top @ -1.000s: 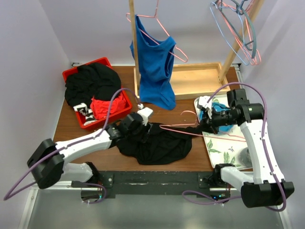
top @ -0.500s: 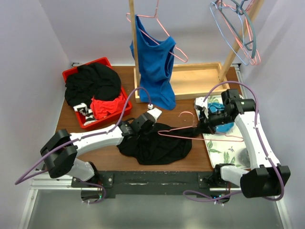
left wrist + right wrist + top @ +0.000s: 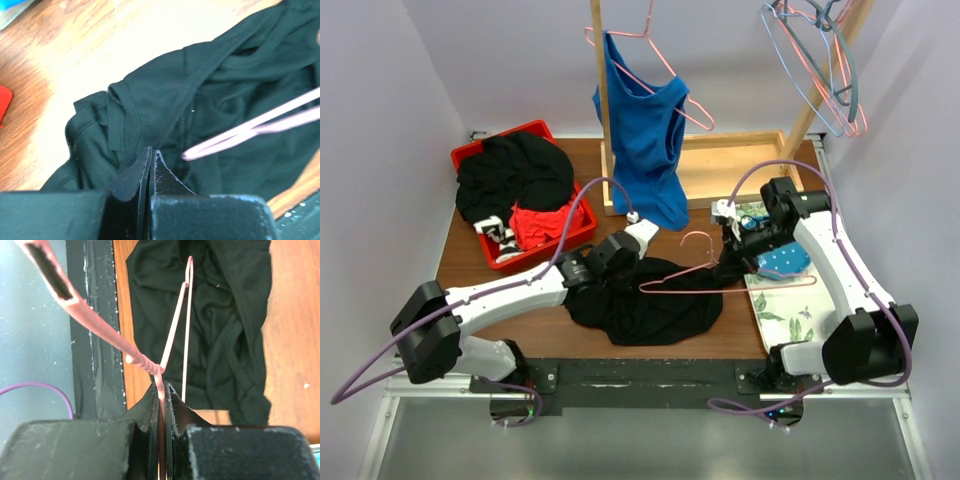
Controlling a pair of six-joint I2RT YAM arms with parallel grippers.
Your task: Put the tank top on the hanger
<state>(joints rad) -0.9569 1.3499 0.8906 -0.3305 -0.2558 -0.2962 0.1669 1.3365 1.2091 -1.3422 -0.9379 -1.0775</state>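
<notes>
As they stood, left tool [image 3: 151, 151]: clamped on tank top [image 3: 225, 90] fold; could slip.
Right tool [image 3: 162, 386]: clamped on hanger [image 3: 172, 335] neck; wire ahead could twist.

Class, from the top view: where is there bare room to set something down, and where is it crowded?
Free: the wooden tray behind the right gripper, and the table strip between red bin and wooden post. Crowded: the centre, with black tank top, pink hanger and left gripper.
</notes>
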